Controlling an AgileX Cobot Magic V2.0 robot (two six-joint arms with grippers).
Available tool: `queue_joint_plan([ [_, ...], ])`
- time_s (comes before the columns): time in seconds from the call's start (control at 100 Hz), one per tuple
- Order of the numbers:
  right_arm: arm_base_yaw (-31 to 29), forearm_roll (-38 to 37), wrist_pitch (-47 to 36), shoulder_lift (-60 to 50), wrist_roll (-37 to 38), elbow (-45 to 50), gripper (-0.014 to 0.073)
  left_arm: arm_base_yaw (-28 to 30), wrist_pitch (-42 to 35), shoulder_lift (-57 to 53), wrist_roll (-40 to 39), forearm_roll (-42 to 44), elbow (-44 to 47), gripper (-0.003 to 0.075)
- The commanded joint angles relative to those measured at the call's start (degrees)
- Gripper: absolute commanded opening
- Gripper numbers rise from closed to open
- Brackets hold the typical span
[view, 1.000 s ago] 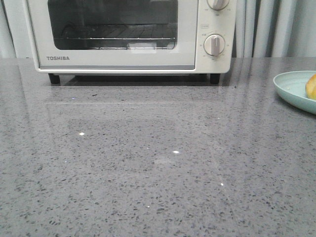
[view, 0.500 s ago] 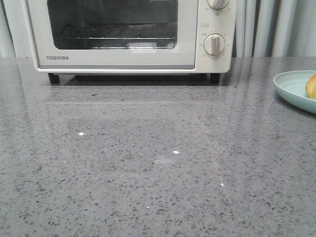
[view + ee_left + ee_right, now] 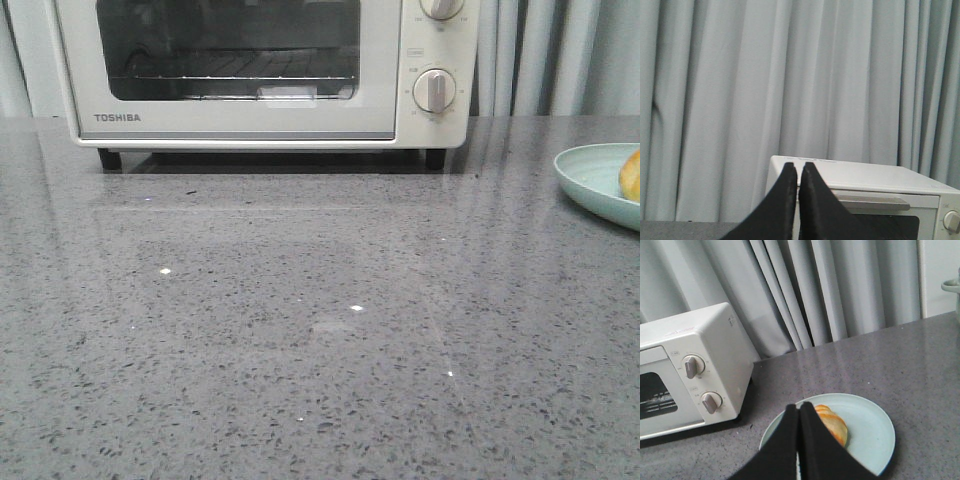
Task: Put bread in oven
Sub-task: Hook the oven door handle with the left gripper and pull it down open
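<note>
Nothing of the job is showing as done yet: the oven (image 3: 265, 70) is sitting at the far edge of the grey counter (image 3: 300, 330), around twelve o'clock from where the robot is facing, with its glass door shut and the wire rack behind it looking bare. The bread (image 3: 832, 426) is lying on a pale blue plate (image 3: 870, 432) out toward two o'clock, well apart from the oven, only a sliver of it peeking in at the front view's right edge. Neither arm is reaching over the counter in the front view. The left gripper (image 3: 798, 172) is hanging with its black fingers pressed together and holding nothing, looking over the oven's top toward the curtain (image 3: 740, 75). The right gripper (image 3: 799, 415) is likewise closed on nothing, pointing down toward the plate with the bread just beyond its tips. As I am reading it, everything is remaining to do: opening the door, picking the bread off the plate, laying it on the rack, and probably shutting the door after.
</note>
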Motion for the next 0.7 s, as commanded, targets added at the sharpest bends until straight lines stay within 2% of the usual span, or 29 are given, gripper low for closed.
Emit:
queue_joint_plan([
  [0.0,-0.32,0.19,-0.92,4.69,-1.28,-5.01,-0.0067,-2.34,-2.72,6.11,-0.5,0.84,-5.63,-0.0022],
  [0.32,-0.32,1.37,9.71,16.54,-1.28,-14.8,-0.0067,-6.01,-5.4,25.37,-0.5,0.94,-16.08,-0.0021],
  [0.55,-0.32,1.37,17.52,22.33,-4.54,-20.31,-0.0067,-8.02,-7.3,38.23,-0.5,0.94,-22.72,-0.0021],
  [0.69,-0.32,1.37,18.56,23.68,-4.67,-21.64,-0.0067,-10.45,-7.77,45.14,-0.5,0.94,-26.22,-0.0021],
])
